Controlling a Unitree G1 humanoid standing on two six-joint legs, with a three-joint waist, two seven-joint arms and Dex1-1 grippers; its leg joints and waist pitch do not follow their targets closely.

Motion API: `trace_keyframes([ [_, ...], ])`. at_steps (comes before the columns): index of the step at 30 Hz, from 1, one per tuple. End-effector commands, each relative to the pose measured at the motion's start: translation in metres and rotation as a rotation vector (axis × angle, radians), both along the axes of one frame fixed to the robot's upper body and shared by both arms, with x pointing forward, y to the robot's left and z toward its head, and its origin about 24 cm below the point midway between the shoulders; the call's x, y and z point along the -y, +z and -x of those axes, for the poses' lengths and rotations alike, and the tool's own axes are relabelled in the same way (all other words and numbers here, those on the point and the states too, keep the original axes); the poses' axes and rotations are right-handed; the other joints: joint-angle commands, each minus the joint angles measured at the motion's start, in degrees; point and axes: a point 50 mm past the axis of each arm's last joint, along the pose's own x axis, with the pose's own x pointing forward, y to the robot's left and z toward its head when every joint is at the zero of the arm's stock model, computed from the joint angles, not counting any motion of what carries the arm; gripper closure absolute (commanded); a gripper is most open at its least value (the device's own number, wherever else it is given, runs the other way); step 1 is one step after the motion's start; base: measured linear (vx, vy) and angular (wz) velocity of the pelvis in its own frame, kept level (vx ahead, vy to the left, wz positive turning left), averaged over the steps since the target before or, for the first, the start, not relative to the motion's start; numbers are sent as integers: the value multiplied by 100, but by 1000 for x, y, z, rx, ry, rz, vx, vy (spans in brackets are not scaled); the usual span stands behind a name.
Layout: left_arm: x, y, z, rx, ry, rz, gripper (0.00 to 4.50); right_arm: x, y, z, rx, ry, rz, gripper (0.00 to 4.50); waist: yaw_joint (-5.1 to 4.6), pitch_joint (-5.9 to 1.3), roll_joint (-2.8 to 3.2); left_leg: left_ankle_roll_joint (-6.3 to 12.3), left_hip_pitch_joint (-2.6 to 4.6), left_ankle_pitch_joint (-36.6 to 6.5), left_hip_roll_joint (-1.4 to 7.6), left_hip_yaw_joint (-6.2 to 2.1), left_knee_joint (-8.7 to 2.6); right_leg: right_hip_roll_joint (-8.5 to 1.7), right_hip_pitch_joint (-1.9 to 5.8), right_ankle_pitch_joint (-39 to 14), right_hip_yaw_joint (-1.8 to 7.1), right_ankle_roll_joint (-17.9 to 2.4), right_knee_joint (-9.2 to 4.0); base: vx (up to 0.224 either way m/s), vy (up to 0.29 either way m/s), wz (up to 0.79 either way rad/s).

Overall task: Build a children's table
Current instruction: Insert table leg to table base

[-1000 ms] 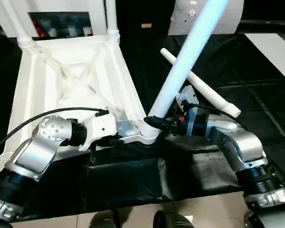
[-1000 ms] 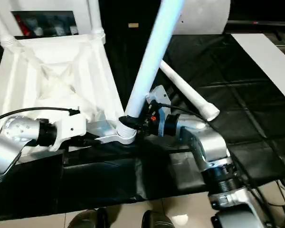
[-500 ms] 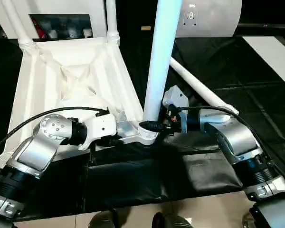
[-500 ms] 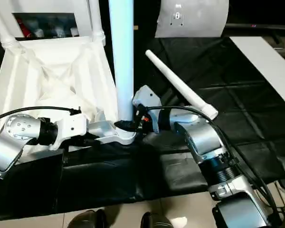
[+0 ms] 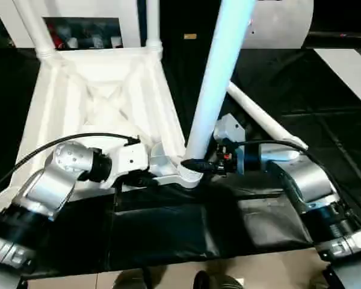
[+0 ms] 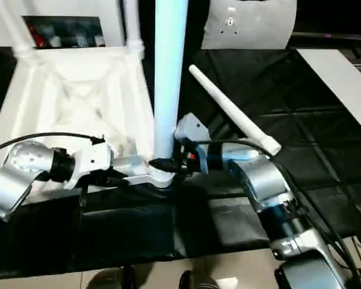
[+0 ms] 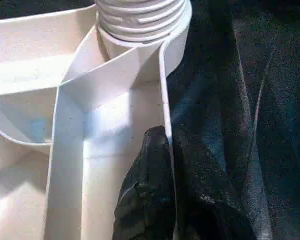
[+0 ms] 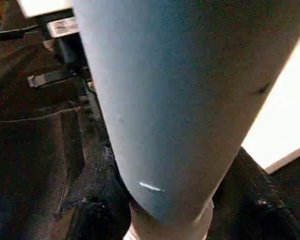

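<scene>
Left fingers (image 7: 157, 165) are pinched tight on the upside-down table top's (image 5: 96, 96) rim wall, right beside the corner socket (image 5: 189, 174). Right fingers (image 6: 162, 164) clamp the leg (image 6: 168, 72) standing in that socket, on the black desk (image 5: 325, 90).

Near corner's pretty crowded: right gripper hugs the upright leg (image 5: 219, 72) there, left one the rim wall beside it, spare leg (image 6: 231, 114) lies across the tabletop (image 5: 325, 90) behind; open black cloth further right.
</scene>
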Motion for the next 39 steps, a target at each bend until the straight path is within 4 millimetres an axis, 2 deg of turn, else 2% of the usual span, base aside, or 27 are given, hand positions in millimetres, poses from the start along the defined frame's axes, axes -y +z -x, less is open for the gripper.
trace_keyframes([
  [1, 13, 12, -6, 65, -61, 16, 450, -8, -66, 32, -270, 80, 150, 259, -44, -152, 107, -82, 175, -1788, 665, -359, -481, -717, 47, -1831, 499, -1215, -525, 0, 0, 0],
  [2, 13, 12, -6, 65, -61, 16, 450, -8, -66, 32, -270, 80, 150, 259, -39, -148, 94, -97, 164, -1810, 674, -378, -485, -743, 62, -1929, 501, -1215, -516, 0, 0, 0],
  [3, 9, 12, -7, 65, -50, 4, 450, -9, -68, 32, -255, 69, 157, 259, -33, -125, 120, -97, 156, -1821, 675, -385, -488, -756, 50, -2032, 507, -1191, -529, 0, 0, 0],
  [6, 3, 12, -7, 63, -31, -7, 450, -10, -69, 31, -235, 49, 162, 259, -35, -102, 118, -94, 154, -1836, 681, -391, -507, -766, 37, -2218, 517, -1123, -558, 0, 0, 0],
  [10, -13, 8, -2, 56, 47, -15, 450, -12, -70, 24, -198, -44, 156, 259, -85, -66, 114, -151, 145, -2017, 690, -423, -532, -783, 24, -2584, 520, -1079, -570, 0, 0, 0],
  [11, -19, 7, 2, 53, 92, -9, 450, -13, -71, 23, -193, -86, 155, 259, -118, -34, 90, -188, 131, -2160, 682, -447, -548, -801, 9, -2998, 523, -1012, -603, 0, 0, 0],
  [13, -23, 7, 6, 52, 131, -1, 450, -14, -72, 22, -186, -110, 148, 259, -154, -1, 82, -184, 120, -2298, 676, -477, -559, -815, -10, -3453, 528, -880, -645, 0, 0, 0],
  [14, -26, 7, 9, 52, 160, 7, 450, -14, -72, 21, -185, -131, 143, 259, -156, 0, 100, -207, 121, -2341, 682, -493, -558, -828, -16, -3554, 531, -856, -638, 0, 0, 0],
  [15, -31, 6, 15, 51, 210, 20, 450, -14, -72, 20, -181, -167, 130, 259, -178, 26, 103, -196, 150, -2487, 665, -499, -563, -803, -58, -3864, 527, -720, -693, 0, 0, 0],
  [16, -32, 6, 17, 50, 221, 23, 450, -15, -72, 19, -180, -176, 127, 259, -195, 18, 79, -242, 148, -2509, 678, -506, -558, -825, -61, -3868, 539, -727, -674, 0, 0, 0],
  [17, -36, 5, 27, 44, 278, 37, 450, -15, -72, 18, -171, -215, 114, 259, -245, 48, 80, -231, 85, -2579, 664, -550, -578, -828, -43, -4052, 519, -667, -677, 0, 0, 0],
  [18, -36, 5, 27, 44, 278, 37, 450, -15, -72, 18, -171, -215, 114, 259, -283, 39, 87, -250, 43, -2574, 672, -572, -604, -818, -23, -4004, 507, -627, -658, 3, 17, -18],
  [19, -37, 4, 30, 42, 292, 40, 450, -15, -72, 18, -169, -224, 111, 259, -292, 39, 99, -239, 70, -2607, 666, -566, -624, -781, -41, -3902, 495, -597, -685, 0, 0, 0],
  [21, -39, 3, 44, 36, 364, 53, 450, -16, -72, 17, -158, -269, 95, 259, -327, 34, 113, -274, 41, -2476, 688, -563, -652, -780, -8, -3423, 500, -737, -626, 2, 17, -10],
  [22, -40, 3, 48, 36, 387, 54, 450, -17, -72, 16, -156, -281, 90, 259, -381, 43, 105, -240, -40, -2342, 691, -577, -685, -762, 41, -3055, 484, -827, -589, 20, 45, -23],
  [23, -38, 3, 55, 31, 414, 61, 450, -17, -72, 15, -156, -303, 84, 259, -416, 13, 114, -193, 14, -2166, 688, -525, -656, -747, 2, -2656, 508, -957, -593, 0, 0, 0],
  [24, -34, 3, 62, 25, 434, 70, 450, -17, -71, 14, -157, -321, 77, 259, -417, -6, 115, -151, 35, -2027, 678, -492, -627, -743, 2, -2428, 523, -1002, -594, 0, 0, 0],
  [25, -29, 4, 67, 19, 442, 83, 450, -17, -71, 12, -158, -334, 73, 259, -443, -15, 104, -126, 26, -1876, 686, -470, -625, -742, 24, -2124, 533, -1098, -561, 0, 0, 0],
  [26, -19, 5, 73, 10, 451, 112, 450, -18, -71, 10, -157, -351, 70, 259, -456, 11, 106, -49, 19, -1753, 681, -446, -625, -727, 27, -1910, 521, -1175, -567, 0, 0, 0],
  [27, -13, 6, 75, 7, 453, 127, 450, -19, -71, 9, -157, -358, 68, 259, -465, 27, 109, -31, 26, -1759, 684, -443, -621, -729, 20, -1908, 524, -1198, -574, 0, 0, 0],
  [28, -5, 6, 77, 2, 446, 146, 450, -20, -71, 8, -157, -364, 67, 259, -476, 25, 46, -6, 39, -1771, 667, -425, -604, -718, 19, -2027, 516, -1199, -598, 0, 0, 0],
  [29, 10, 7, 76, 4, 448, 180, 450, -23, -72, 6, -155, -369, 66, 259, -451, 44, 44, -32, 65, -1882, 668, -427, -584, -742, -6, -2451, 527, -1122, -638, 0, 0, 0],
  [30, 10, 7, 76, 4, 448, 180, 450, -23, -72, 6, -155, -369, 66, 259, -434, 58, 63, -46, 80, -1927, 667, -432, -584, -740, -22, -2580, 531, -1084, -650, 0, 0, 0],
  [31, 16, 7, 73, 11, 453, 191, 450, -24, -72, 6, -153, -369, 65, 259, -425, 54, 29, -45, 79, -1940, 663, -426, -587, -725, -21, -2689, 526, -1007, -666, 0, 0, 0],
  [32, 20, 7, 71, 20, 462, 196, 450, -25, -72, 6, -151, -370, 65, 259, -397, 58, 49, -61, 91, -1965, 662, -431, -585, -725, -35, -2736, 523, -975, -672, 0, 0, 0],
  [35, 26, 10, 60, 67, 502, 192, 450, -28, -72, 5, -150, -373, 60, 259, -346, 27, 28, -130, 123, -2080, 661, -440, -585, -721, -48, -2887, 516, -830, -684, 0, 0, 0],
  [39, 20, 9, 52, 102, 553, 151, 450, -29, -72, 5, -151, -371, 55, 259, -332, 30, 23, -137, 116, -2116, 642, -440, -583, -722, -59, -2959, 514, -754, -704, 0, 0, 0],
])
